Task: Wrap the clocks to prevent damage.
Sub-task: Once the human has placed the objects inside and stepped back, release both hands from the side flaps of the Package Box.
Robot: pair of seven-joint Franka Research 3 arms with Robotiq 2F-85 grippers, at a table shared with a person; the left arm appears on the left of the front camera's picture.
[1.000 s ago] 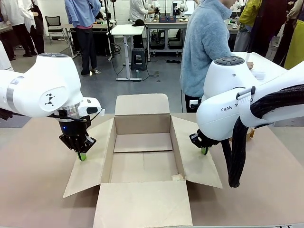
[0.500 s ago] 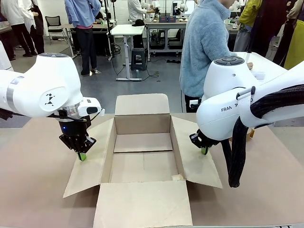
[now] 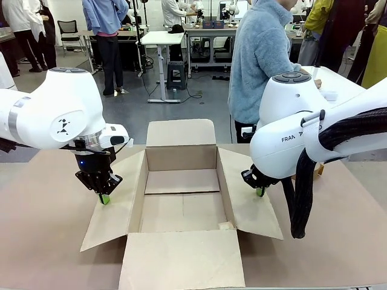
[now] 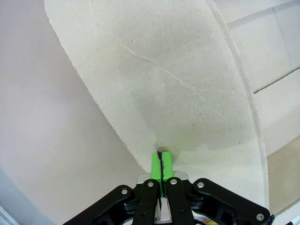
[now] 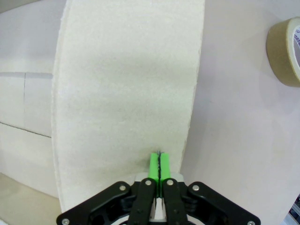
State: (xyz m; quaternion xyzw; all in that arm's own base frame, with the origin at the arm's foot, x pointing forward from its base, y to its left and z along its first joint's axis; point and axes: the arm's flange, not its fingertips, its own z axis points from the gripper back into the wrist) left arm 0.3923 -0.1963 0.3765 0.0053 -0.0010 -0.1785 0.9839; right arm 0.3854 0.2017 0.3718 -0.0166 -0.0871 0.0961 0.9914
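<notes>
The clocks are out of view. An open cardboard box (image 3: 181, 199) sits in the middle of the table with its four flaps spread out and nothing inside. My left gripper (image 3: 104, 199) is shut, its green tips resting on the outer edge of the box's left flap (image 4: 164, 89). Its pads (image 4: 161, 165) are pressed together with nothing between them. My right gripper (image 3: 260, 192) is shut too, tips down on the box's right flap (image 5: 126, 84), with its pads (image 5: 159, 165) closed on nothing.
A brown tape roll (image 5: 286, 51) lies on the table beyond the right flap. A person in a light blue fleece (image 3: 260, 54) stands at the far side, turned toward a white table (image 3: 338, 84) at the right. Bare tabletop (image 3: 42, 229) lies on both sides of the box.
</notes>
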